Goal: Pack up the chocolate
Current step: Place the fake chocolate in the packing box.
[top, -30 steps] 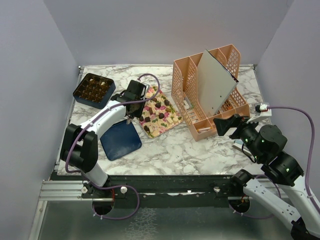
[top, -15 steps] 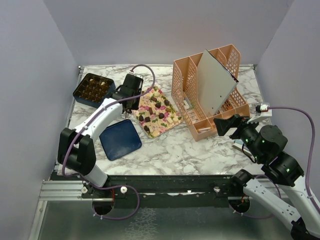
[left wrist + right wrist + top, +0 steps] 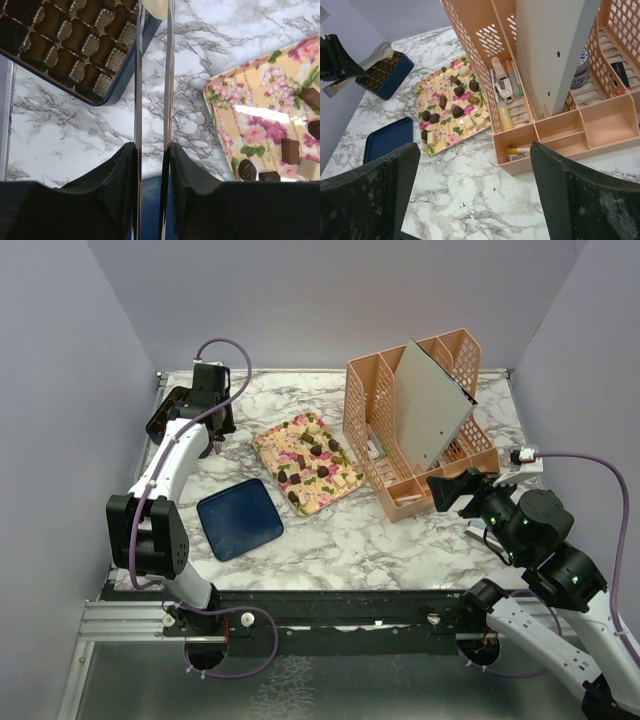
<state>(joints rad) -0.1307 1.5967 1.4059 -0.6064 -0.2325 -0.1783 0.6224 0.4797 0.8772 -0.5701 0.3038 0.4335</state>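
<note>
My left gripper (image 3: 207,400) hangs over the right edge of the dark blue box (image 3: 180,420), shut on a pair of metal tongs (image 3: 169,75). A cream chocolate (image 3: 155,6) sits between the tong tips, just beside the box's corner (image 3: 120,80). The box's gridded brown tray (image 3: 75,45) is empty. More chocolate (image 3: 305,462), dark and cream, lies on the floral tray (image 3: 270,440), to the right of the tongs (image 3: 260,100). My right gripper (image 3: 475,150) stands open above the table's right side (image 3: 455,490), with nothing between its fingers.
The blue lid (image 3: 238,520) lies flat near the front left. A peach desk organizer (image 3: 400,430) with a grey board (image 3: 430,405) leaning in it stands right of the floral tray. Purple walls close in on both sides.
My left arm has swung from the floral tray back and left to the blue box, carrying the tongs. The right arm has not moved.
</note>
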